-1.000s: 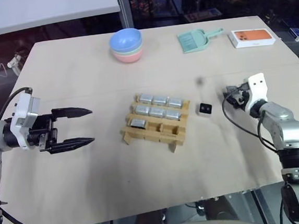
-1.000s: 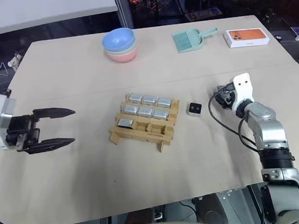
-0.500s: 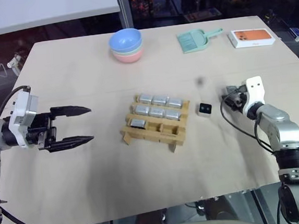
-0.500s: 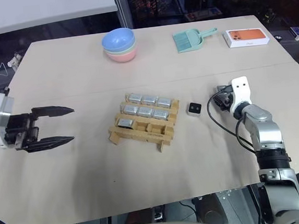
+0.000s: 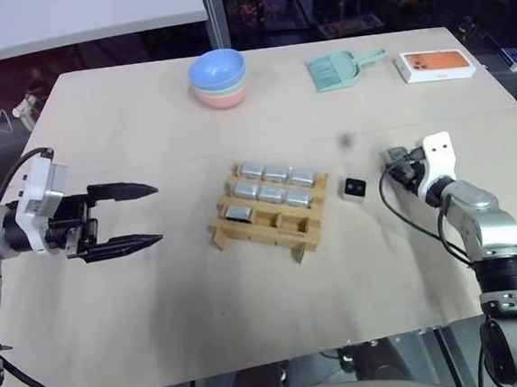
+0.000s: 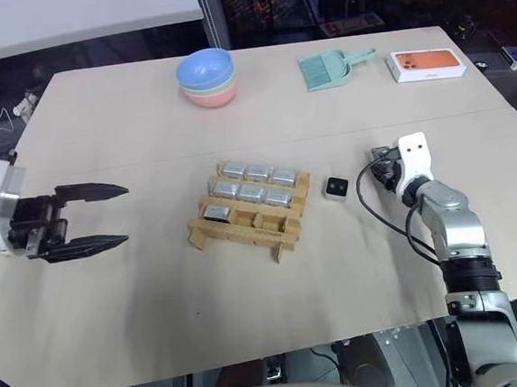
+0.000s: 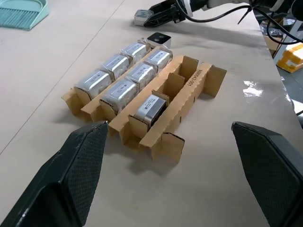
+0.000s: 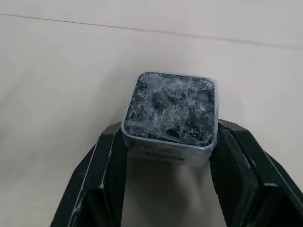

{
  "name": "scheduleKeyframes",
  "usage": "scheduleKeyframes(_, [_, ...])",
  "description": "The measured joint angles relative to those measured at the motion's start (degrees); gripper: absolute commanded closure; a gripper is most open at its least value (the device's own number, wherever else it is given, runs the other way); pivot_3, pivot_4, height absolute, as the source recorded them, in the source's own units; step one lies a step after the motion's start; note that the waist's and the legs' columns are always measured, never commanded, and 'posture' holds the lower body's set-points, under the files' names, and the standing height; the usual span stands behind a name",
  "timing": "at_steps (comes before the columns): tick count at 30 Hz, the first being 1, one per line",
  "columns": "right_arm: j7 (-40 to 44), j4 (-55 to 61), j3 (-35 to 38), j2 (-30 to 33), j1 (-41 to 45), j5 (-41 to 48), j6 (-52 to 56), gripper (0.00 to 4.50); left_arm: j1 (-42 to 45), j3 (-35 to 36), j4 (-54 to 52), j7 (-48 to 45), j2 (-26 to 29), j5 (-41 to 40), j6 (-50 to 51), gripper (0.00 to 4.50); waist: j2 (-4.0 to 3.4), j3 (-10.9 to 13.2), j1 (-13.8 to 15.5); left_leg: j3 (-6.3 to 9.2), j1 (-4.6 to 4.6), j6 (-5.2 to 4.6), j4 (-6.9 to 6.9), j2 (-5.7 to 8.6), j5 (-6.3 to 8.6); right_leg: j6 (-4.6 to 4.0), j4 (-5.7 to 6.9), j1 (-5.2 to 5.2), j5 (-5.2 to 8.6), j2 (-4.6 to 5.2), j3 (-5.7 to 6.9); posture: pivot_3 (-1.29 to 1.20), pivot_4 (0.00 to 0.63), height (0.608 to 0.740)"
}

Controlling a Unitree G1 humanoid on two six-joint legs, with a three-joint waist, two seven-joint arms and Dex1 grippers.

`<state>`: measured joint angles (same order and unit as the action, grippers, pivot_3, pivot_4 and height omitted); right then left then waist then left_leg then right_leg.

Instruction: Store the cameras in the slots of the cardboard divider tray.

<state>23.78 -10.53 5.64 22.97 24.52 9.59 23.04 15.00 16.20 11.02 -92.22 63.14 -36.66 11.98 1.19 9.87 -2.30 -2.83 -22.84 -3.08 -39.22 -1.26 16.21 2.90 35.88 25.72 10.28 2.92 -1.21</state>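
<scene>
Right end effector has just closed on a camera; both fingers press its sides, gripped on the tabletop at about 3 o'clock from the cardboard divider tray. Left end effector stays wide open, well off at 9 o'clock. Tray holds seven cameras, two front slots free. Loose camera sits just beside the tray at 3 o'clock. Lift and slotting likely follow.

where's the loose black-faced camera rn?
On the table, just right of the tray, between it and the right tool.
</scene>
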Motion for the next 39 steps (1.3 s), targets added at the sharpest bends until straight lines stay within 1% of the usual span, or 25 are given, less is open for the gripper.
scheduleKeyframes(3, [2.3,3.9,-1.5,0.2,-0.4,0.0,-1.0,2.57,0.3,-1.1,0.4,0.2,-0.2,0.8,0.8,0.14,-0.01,0.0,0.0,0.01,0.00,0.00,0.00,0.00,0.00,0.01,0.01,0.00,0.00,-0.02,0.00,0.00,0.150,0.740])
scheduleKeyframes(5, [4.9,8.4,-4.5,1.5,-0.4,-0.7,-2.5,2.57,1.7,-1.3,0.4,0.6,-1.3,1.0,2.5,0.14,0.00,0.0,0.0,0.02,0.00,0.00,-0.02,0.00,0.00,0.01,0.02,0.00,0.00,-0.03,0.00,0.00,0.150,0.740])
scheduleKeyframes(8, [8.2,13.4,-7.9,1.9,0.0,-1.4,-4.9,2.57,4.3,-1.8,0.4,1.6,-2.8,0.6,4.7,0.14,0.01,0.0,0.1,0.05,0.00,0.00,-0.05,0.01,0.00,0.02,0.03,-0.02,0.00,-0.05,0.05,0.00,0.150,0.740])
scheduleKeyframes(9, [11.7,17.0,-12.2,2.6,0.8,-2.4,-7.6,2.57,7.2,-2.9,0.3,2.8,-5.4,-0.2,7.1,0.14,0.01,0.0,0.2,0.05,0.00,0.00,-0.08,0.03,0.00,0.02,0.05,-0.03,-0.01,-0.05,0.05,0.00,0.150,0.740])
scheduleKeyframes(11, [14.1,19.0,-15.5,3.0,1.3,-3.6,-9.9,2.57,8.7,-3.6,0.2,3.8,-7.8,-0.9,8.7,0.14,0.04,0.0,0.2,0.06,-0.02,0.00,-0.10,0.04,0.00,0.02,0.05,-0.04,-0.01,-0.04,0.06,0.00,0.150,0.740])
scheduleKeyframes(13, [16.4,19.7,-19.5,3.5,2.3,-6.3,-13.9,2.57,11.8,-4.7,0.3,6.6,-12.0,-1.3,10.8,0.14,0.07,0.0,0.6,0.05,-0.05,0.00,-0.18,0.07,0.00,0.03,0.04,-0.07,-0.02,-0.04,0.10,0.00,0.150,0.740])
scheduleKeyframes(14, [16.9,19.8,-20.7,3.4,2.9,-7.0,-14.9,2.57,12.6,-5.3,0.2,7.6,-13.3,-1.4,11.3,0.14,0.07,0.0,0.6,0.04,-0.06,0.00,-0.21,0.09,-0.01,0.03,0.05,-0.07,-0.02,-0.04,0.10,0.00,0.150,0.740])
scheduleKeyframes(15, [17.3,19.7,-22.5,3.5,3.8,-9.1,-17.6,2.57,14.0,-5.9,0.0,10.1,-16.1,-1.5,12.8,0.14,0.07,0.0,0.6,0.06,-0.05,0.01,-0.22,0.13,-0.01,0.03,0.08,-0.07,-0.02,-0.02,0.08,0.00,0.150,0.740])
scheduleKeyframes(16, [17.4,19.7,-23.7,3.3,4.6,-10.1,-18.9,2.57,14.5,-6.6,-0.4,11.4,-17.4,-1.6,13.5,0.14,0.10,0.0,0.6,0.06,-0.06,0.01,-0.24,0.12,-0.01,0.03,0.08,-0.07,-0.02,-0.03,0.08,0.00,0.150,0.740])
scheduleKeyframes(17, [17.4,19.2,-25.0,3.8,5.5,-12.7,-22.1,2.57,15.4,-7.2,-1.0,14.2,-20.0,-1.8,15.9,0.14,0.12,0.0,0.6,0.09,-0.04,0.02,-0.24,0.14,-0.01,0.03,0.10,-0.08,-0.03,-0.02,0.07,0.00,0.150,0.740])
scheduleKeyframes(19, [17.0,18.3,-26.5,3.5,7.2,-16.0,-26.2,2.57,16.6,-8.5,-1.6,18.3,-23.6,-2.3,19.5,0.14,0.16,0.0,0.6,0.10,-0.05,0.03,-0.24,0.13,-0.02,0.03,0.10,-0.08,-0.03,-0.03,0.08,0.00,0.150,0.740])
scheduleKeyframes(21, [15.8,16.7,-27.8,3.3,8.9,-19.4,-30.2,2.57,17.1,-9.9,-2.5,21.1,-25.5,-2.8,23.0,0.14,0.16,0.0,0.5,0.11,-0.05,0.04,-0.24,0.13,-0.03,0.03,0.11,-0.07,-0.03,-0.04,0.07,0.00,0.150,0.740])
scheduleKeyframes(24, [13.8,14.5,-29.1,3.7,11.2,-25.4,-36.8,2.57,17.8,-12.0,-4.8,22.7,-26.8,-3.7,27.6,0.14,0.16,0.0,0.2,0.12,-0.04,0.28,-0.23,0.12,-0.17,0.02,0.10,-0.05,-0.03,-0.04,0.05,0.00,0.150,0.740])
scheduleKeyframes(29, [10.8,11.7,-30.0,3.7,12.7,-32.2,-44.8,2.57,19.7,-12.2,-5.3,23.5,-27.0,-5.1,32.5,0.14,0.16,0.0,0.2,0.14,-0.03,0.30,-0.23,0.12,-0.18,0.02,0.11,-0.06,-0.03,-0.05,0.05,0.00,0.150,0.740])
scheduleKeyframes(36, [9.6,10.0,-30.5,3.5,12.7,-35.8,-48.7,2.57,20.8,-12.2,-5.4,23.2,-26.9,-6.4,34.8,0.14,0.17,0.0,0.2,0.14,-0.03,0.32,-0.23,0.12,-0.19,0.02,0.11,-0.06,-0.03,-0.04,0.03,0.00,0.150,0.740])
scheduleKeyframes(37, [9.5,10.0,-30.5,3.4,12.7,-36.0,-48.8,2.57,20.8,-12.2,-5.4,23.1,-26.8,-6.4,35.0,0.68,0.17,0.0,0.2,0.14,-0.03,0.32,-0.23,0.12,-0.19,0.02,0.11,-0.06,-0.03,-0.04,0.03,0.00,0.150,0.740])
scheduleKeyframes(38, [9.5,10.0,-30.5,3.2,12.7,-36.1,-48.9,2.57,20.8,-12.2,-5.4,23.0,-26.8,-6.4,35.1,0.93,0.17,0.0,0.2,0.14,-0.03,0.32,-0.23,0.12,-0.20,0.01,0.11,-0.06,-0.03,-0.05,0.03,0.00,0.150,0.740])
scheduleKeyframes(39, [9.5,10.0,-30.5,2.9,12.7,-36.2,-48.9,2.57,20.8,-12.2,-5.4,22.7,-26.6,-6.4,35.3,1.47,0.17,0.0,0.2,0.14,-0.03,0.33,-0.23,0.12,-0.20,0.01,0.11,-0.06,-0.03,-0.05,0.03,0.00,0.150,0.740])
